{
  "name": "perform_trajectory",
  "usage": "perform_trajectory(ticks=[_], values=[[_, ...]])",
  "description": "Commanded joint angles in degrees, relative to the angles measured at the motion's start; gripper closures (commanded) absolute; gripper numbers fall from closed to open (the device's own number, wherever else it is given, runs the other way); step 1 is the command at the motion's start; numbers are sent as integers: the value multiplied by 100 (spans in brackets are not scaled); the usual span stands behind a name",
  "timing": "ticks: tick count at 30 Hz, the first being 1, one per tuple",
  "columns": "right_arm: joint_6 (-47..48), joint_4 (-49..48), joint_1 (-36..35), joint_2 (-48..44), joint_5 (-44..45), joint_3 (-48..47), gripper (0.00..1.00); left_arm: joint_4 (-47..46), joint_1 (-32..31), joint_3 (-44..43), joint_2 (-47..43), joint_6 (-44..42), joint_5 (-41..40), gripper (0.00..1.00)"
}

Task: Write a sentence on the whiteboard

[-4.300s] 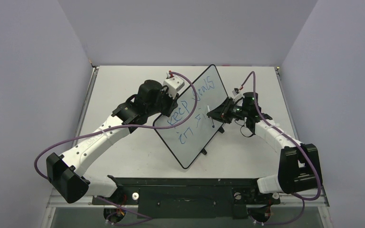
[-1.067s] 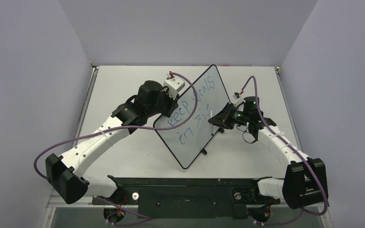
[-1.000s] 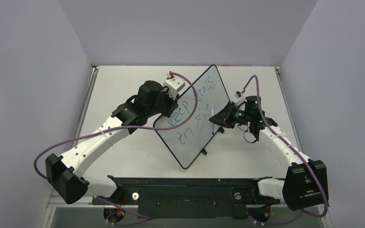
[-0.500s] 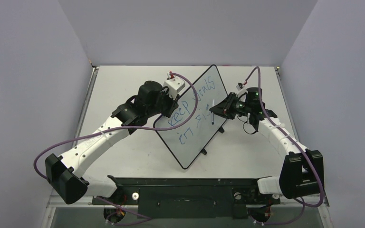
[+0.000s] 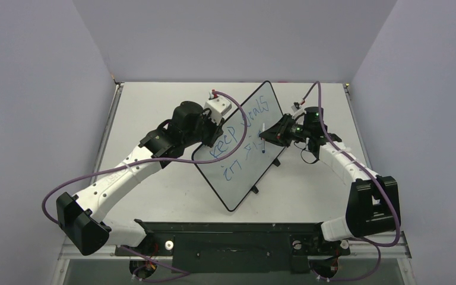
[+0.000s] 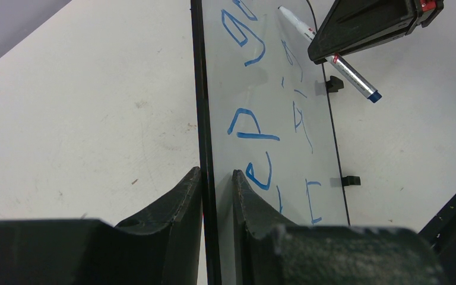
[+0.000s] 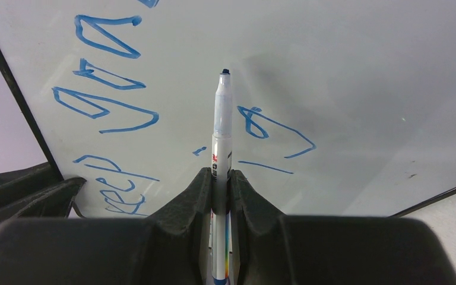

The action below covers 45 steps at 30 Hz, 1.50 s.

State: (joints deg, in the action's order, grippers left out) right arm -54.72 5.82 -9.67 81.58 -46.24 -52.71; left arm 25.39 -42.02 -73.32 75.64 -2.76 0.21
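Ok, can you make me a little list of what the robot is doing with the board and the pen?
Whiteboard: tilted up from the table, one long side raised
Left gripper: shut on the whiteboard's black rim, on the raised side
Right gripper: shut on a marker
Marker tip: pointing at the board; whether it touches, cannot tell
Writing: blue, top line about "keep goals", second line started below

Whiteboard (image 5: 239, 180) on edge on table (image 5: 148, 110); marker (image 5: 262, 141) just before its lettered face.
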Motion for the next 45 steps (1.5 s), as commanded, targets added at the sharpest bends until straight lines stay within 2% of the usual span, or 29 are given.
perform_trajectory(ticks=[1,30,45], values=[[-12,-389,44,99,-148,-134,100,587,-193,159,0,-189,348,100],[163,-534,44,54,-228,717,100,586,-202,146,19,-188,357,100],[85,-479,43,86,-208,229,100,592,-204,148,22,-187,358,100]])
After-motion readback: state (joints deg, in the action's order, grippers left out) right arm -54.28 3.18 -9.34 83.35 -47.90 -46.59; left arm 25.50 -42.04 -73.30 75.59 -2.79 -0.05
